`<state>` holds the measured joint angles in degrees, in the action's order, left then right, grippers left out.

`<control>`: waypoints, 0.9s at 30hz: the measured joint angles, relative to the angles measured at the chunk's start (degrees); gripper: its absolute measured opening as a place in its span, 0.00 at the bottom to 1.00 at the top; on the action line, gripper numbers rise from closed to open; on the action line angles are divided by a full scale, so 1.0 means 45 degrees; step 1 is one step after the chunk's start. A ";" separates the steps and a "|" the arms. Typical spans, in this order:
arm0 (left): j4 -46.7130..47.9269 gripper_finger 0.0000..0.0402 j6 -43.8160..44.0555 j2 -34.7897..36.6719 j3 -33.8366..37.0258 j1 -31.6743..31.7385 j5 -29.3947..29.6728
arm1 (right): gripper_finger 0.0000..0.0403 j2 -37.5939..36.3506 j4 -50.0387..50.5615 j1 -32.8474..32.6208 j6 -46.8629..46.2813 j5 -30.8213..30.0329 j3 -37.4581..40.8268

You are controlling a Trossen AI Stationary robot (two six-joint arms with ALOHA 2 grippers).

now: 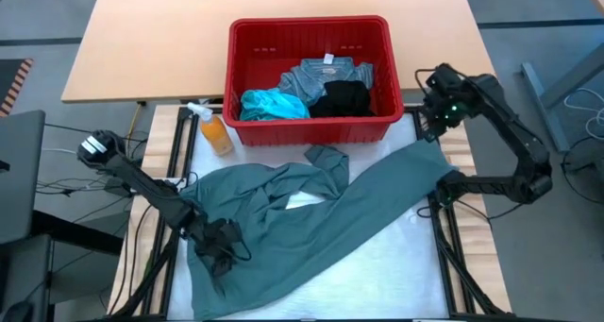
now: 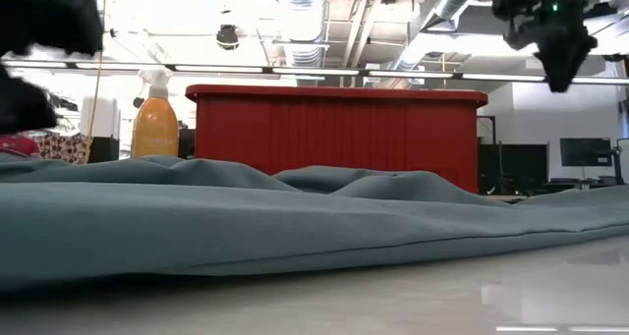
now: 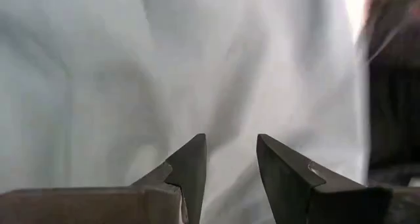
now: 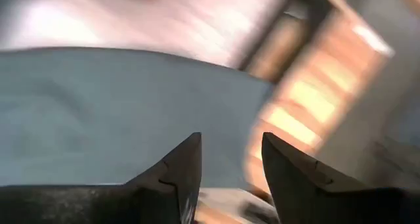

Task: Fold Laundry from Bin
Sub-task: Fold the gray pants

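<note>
**Grey-green trousers spread on the worktop, right hand lifted clear of them**

I see the grey-green garment (image 1: 321, 223) lying spread across the worktop (image 1: 429, 284), stretching from the near left corner up to the right edge, just in front of the red bin (image 1: 310, 76). My left hand (image 1: 219, 251) is low over the garment's near left part; in its wrist view the fingers (image 3: 190, 168) stand apart with only cloth beyond them, nothing pinched between. My right hand (image 1: 436, 124) is raised above the garment's far right corner, beside the bin's right wall; its fingers (image 4: 180, 168) are spread and empty, the cloth edge lying below them. Inside the bin rest the turquoise garment (image 1: 272, 105), the black garment (image 1: 342, 98) and the mottled blue-grey garment (image 1: 326, 75). An orange spray bottle (image 1: 215, 131) stands just left of the bin.
</note>
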<state>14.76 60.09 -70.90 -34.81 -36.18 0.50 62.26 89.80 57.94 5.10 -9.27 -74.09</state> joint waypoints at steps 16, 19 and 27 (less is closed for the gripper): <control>0.0213 0.31 -0.4029 0.0385 0.0000 0.3234 0.2818 | 0.38 -0.0916 -0.5591 -0.7103 -0.0438 0.4098 0.2474; 0.0190 0.31 -0.4668 0.0067 0.0000 0.3847 0.3025 | 0.38 -0.0903 -0.7454 -0.8253 -0.0159 0.4098 0.3250; -0.0256 0.31 -0.6397 -0.1365 0.0000 0.5114 0.5146 | 0.36 -0.0609 -1.3689 -1.0468 -0.0374 0.2849 0.6409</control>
<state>13.61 31.30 -77.04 -34.81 -13.17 23.66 59.52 28.20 10.84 3.42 3.55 -45.25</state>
